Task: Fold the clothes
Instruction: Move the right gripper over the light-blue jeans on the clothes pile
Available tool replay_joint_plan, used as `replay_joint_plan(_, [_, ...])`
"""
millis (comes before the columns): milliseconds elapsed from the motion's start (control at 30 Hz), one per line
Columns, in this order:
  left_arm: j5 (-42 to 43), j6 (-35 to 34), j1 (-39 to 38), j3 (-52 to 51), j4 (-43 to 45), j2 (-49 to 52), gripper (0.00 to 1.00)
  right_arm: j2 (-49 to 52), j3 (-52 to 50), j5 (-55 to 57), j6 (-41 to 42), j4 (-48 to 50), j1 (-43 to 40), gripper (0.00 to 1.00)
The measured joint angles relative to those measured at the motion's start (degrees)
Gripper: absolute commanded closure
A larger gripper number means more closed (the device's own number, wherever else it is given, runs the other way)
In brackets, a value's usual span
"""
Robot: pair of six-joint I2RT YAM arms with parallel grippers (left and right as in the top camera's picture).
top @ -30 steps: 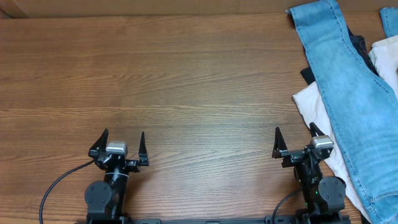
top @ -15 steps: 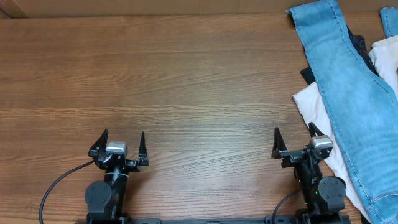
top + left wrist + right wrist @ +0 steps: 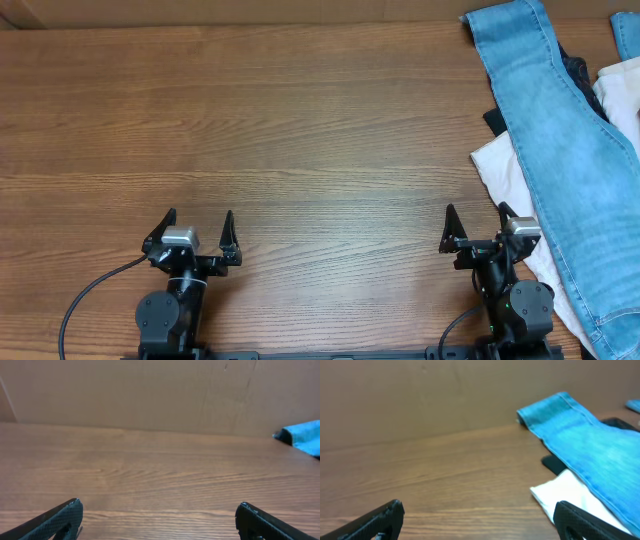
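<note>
The light-blue jeans (image 3: pixel 570 150) lie along the table's right edge, one leg running from the far right corner toward the front; the leg also shows in the right wrist view (image 3: pixel 585 440), and its far end in the left wrist view (image 3: pixel 304 437). My left gripper (image 3: pixel 194 226) is open and empty near the front left, far from the jeans; its fingers show in its own view (image 3: pixel 157 510). My right gripper (image 3: pixel 478 220) is open and empty at the front right, just left of the pile, and shows in its own view (image 3: pixel 480 510).
An off-white garment (image 3: pixel 500 170) lies under the jeans, its corner close to my right gripper (image 3: pixel 565 492). A black garment (image 3: pixel 578 70) pokes out beneath. A brown cardboard wall (image 3: pixel 150 390) stands behind the wooden table (image 3: pixel 280 130).
My right gripper sank and turned very slightly; nothing else has moved.
</note>
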Motion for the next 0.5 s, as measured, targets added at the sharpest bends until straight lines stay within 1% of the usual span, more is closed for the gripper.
replay_joint_plan(167, [0.74,-2.54,0.00,6.01,-5.79,0.09,0.00,2.62,5.66,4.28,2.38,-7.02,0.00,0.00])
replay_joint_plan(267, [1.31,-3.50,0.00,11.39,-8.44,1.38,0.00,6.14,11.47,6.34,3.89,-11.23,0.00,0.00])
replay_joint_plan(367, [1.99,-3.65,0.00,16.68,-11.56,4.44,0.00,10.67,18.03,8.83,5.49,-16.39,0.00,0.00])
replay_joint_plan(500, [3.50,-3.76,0.00,24.61,-18.08,11.65,0.00,19.15,28.28,11.87,7.52,-26.71,0.00,0.00])
